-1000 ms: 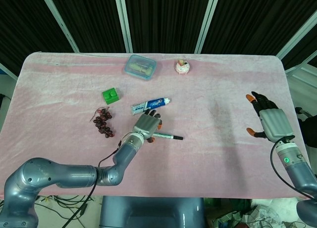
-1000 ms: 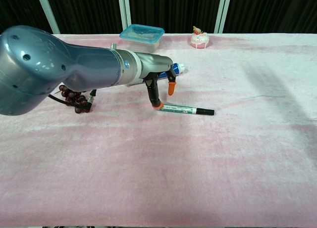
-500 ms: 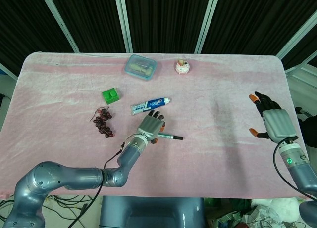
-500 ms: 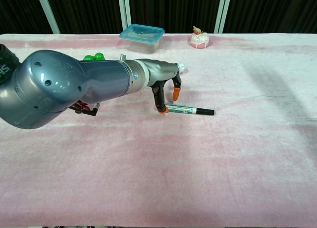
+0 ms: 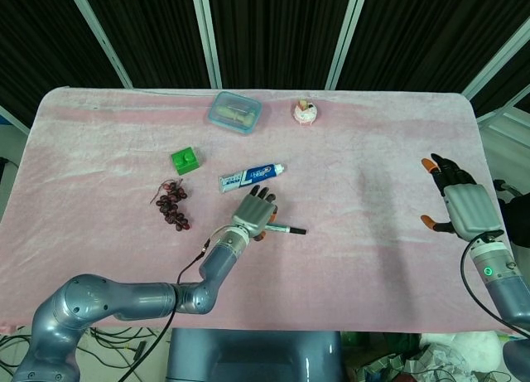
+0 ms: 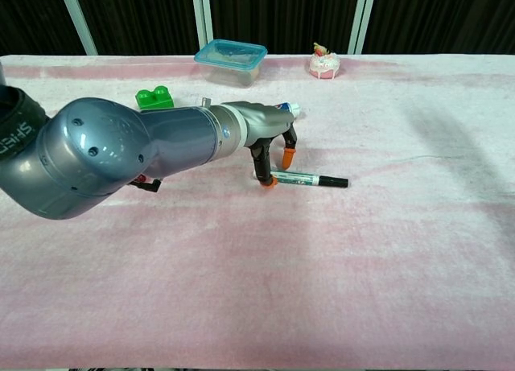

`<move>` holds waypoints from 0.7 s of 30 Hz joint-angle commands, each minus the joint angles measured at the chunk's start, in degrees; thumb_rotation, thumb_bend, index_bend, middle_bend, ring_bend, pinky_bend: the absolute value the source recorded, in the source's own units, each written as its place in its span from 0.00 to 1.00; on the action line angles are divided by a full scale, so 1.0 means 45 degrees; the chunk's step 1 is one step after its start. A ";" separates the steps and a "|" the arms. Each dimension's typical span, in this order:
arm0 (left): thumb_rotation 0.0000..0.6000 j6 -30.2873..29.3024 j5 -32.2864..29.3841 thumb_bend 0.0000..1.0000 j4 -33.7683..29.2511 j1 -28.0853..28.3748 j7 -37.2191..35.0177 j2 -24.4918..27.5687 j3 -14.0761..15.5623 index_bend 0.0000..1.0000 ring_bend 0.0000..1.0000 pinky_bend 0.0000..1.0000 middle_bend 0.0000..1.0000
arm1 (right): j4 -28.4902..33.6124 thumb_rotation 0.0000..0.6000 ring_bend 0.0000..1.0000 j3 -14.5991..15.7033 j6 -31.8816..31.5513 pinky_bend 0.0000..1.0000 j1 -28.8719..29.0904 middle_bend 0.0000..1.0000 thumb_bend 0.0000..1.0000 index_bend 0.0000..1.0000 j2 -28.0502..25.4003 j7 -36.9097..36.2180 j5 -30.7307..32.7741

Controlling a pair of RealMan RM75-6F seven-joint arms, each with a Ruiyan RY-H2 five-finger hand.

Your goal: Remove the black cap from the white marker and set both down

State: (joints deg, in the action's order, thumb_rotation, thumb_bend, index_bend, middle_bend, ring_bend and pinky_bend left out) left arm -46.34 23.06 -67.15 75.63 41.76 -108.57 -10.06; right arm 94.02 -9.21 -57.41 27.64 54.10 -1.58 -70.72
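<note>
The white marker (image 5: 280, 229) (image 6: 296, 177) lies flat on the pink cloth, its black cap (image 5: 298, 230) (image 6: 333, 181) still on and pointing to the right. My left hand (image 5: 253, 211) (image 6: 266, 134) hovers over the marker's left end with fingers spread; one orange fingertip (image 6: 268, 181) reaches down to the cloth right at that end. Nothing is gripped. My right hand (image 5: 460, 204) is far off at the table's right edge, fingers apart and empty, seen only in the head view.
A toothpaste tube (image 5: 251, 176) lies just behind the left hand. Grapes (image 5: 172, 205) and a green brick (image 5: 185, 160) (image 6: 154, 97) sit to the left. A blue lidded box (image 5: 235, 111) (image 6: 231, 59) and a small cake toy (image 5: 305, 111) (image 6: 324, 63) stand at the back.
My left forearm has slid forward and lower, and its fingertips have shifted slightly right along the marker's end. My right hand has drifted right and toward the table edge. The marker has not moved.
</note>
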 commanded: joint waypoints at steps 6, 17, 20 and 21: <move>1.00 0.0017 0.0204 0.32 0.0313 -0.0086 0.0011 -0.0245 -0.0093 0.46 0.00 0.00 0.14 | -0.0065 1.00 0.05 -0.0025 -0.0050 0.17 -0.0058 0.00 0.13 0.02 -0.0005 -0.0106 0.0001; 1.00 0.0053 0.0347 0.34 0.0589 -0.0166 0.0092 -0.0499 -0.0233 0.47 0.00 0.00 0.15 | -0.0168 1.00 0.05 -0.0067 -0.0053 0.17 -0.0070 0.00 0.13 0.02 0.0084 -0.0073 0.0100; 1.00 0.0046 0.0427 0.34 0.0704 -0.0193 0.0129 -0.0577 -0.0243 0.47 0.00 0.00 0.15 | -0.0187 1.00 0.05 -0.0071 -0.0031 0.17 -0.0061 0.00 0.13 0.02 0.0105 -0.0024 0.0134; 1.00 0.0058 0.0427 0.34 0.0750 -0.0206 0.0146 -0.0605 -0.0256 0.47 0.00 0.00 0.15 | -0.0196 1.00 0.05 -0.0071 -0.0024 0.17 -0.0064 0.00 0.13 0.02 0.0108 -0.0012 0.0148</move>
State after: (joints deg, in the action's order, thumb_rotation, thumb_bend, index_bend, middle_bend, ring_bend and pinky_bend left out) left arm -46.11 24.95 -63.90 74.76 42.36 -111.19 -11.17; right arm 93.15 -9.53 -57.53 27.36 54.58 -1.64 -70.06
